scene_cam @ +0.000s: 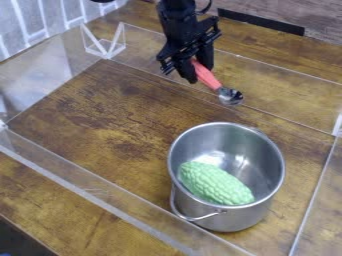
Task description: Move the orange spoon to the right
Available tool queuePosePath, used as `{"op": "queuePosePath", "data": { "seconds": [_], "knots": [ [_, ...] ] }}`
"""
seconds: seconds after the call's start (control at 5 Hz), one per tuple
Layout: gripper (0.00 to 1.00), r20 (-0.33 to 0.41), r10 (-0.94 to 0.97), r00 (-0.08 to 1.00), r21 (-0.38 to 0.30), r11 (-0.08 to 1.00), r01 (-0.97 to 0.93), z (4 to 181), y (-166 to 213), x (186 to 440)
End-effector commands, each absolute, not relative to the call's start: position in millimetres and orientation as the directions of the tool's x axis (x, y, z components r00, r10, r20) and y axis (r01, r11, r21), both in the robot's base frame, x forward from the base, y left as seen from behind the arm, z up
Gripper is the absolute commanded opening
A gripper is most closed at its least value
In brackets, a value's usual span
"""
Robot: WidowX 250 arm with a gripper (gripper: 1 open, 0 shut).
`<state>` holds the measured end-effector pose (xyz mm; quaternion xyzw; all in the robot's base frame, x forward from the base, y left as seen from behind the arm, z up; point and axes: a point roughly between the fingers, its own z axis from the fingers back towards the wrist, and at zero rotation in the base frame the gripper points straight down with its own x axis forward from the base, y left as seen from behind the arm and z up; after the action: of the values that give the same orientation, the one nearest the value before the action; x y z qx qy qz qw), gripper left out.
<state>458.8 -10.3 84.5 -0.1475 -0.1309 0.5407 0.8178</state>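
The orange spoon (210, 78) has a thick orange-red handle and a small shiny bowl at its lower right end, resting on or just above the wooden table near the back. My black gripper (187, 66) comes down from above and is shut on the upper end of the handle. The spoon slants down to the right from the fingers. The fingers hide part of the handle.
A steel pot (227, 175) stands at the front right with a bumpy green vegetable (215, 183) inside. Clear acrylic walls (80, 180) fence the wooden table (107, 120). A clear triangular stand (102, 42) sits at the back left.
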Motion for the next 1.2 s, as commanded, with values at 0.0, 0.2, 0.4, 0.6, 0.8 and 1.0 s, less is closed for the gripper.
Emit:
{"op": "queuePosePath", "data": {
  "seconds": [0.0,0.2,0.4,0.6,0.8,1.0],
  "knots": [
    [0.0,0.096,0.948,0.304,-0.491,0.31,-0.814,135.0,-25.1,458.1],
    [0.0,0.092,0.956,0.277,-0.491,0.286,-0.823,127.8,-31.0,460.0],
    [0.0,0.091,0.942,0.322,-0.493,0.324,-0.808,124.6,-28.9,458.8],
    [0.0,0.086,0.937,0.337,-0.495,0.334,-0.802,123.3,-25.3,460.0],
    [0.0,0.08,0.974,0.212,-0.496,0.224,-0.839,127.1,-27.0,459.9],
    [0.0,0.075,0.989,0.128,-0.496,0.148,-0.855,131.5,-31.8,461.1]
  ]
}}
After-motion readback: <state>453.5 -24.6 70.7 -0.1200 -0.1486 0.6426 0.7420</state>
